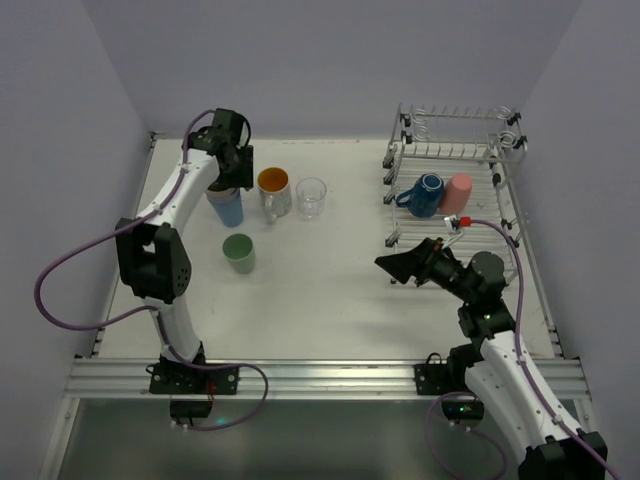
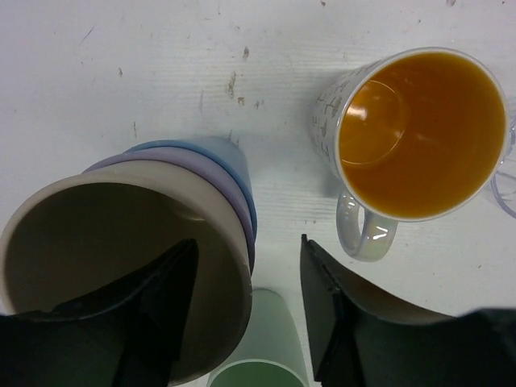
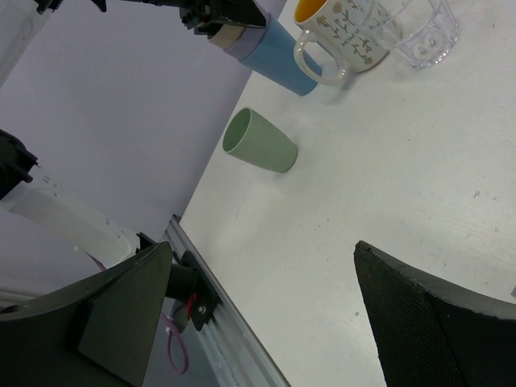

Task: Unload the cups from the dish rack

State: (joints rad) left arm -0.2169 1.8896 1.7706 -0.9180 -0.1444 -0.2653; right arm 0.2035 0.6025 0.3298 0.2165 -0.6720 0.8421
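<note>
White bench (image 1: 330, 300) carries a cup stack (image 2: 230, 173), left end effector (image 2: 248, 248) parted astride the beige cup (image 2: 97, 234) wall; right end effector (image 3: 262, 248) wide open near dish rack (image 1: 507, 185).

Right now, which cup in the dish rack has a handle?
The dark-blue mug; the pink cup beside it has no handle.

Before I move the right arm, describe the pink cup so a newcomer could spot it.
Look to the dish rack at the far right corner of the table. Two cups sit in it; the pink cup is the right-hand one, handleless, beside the dark-blue mug.
</note>
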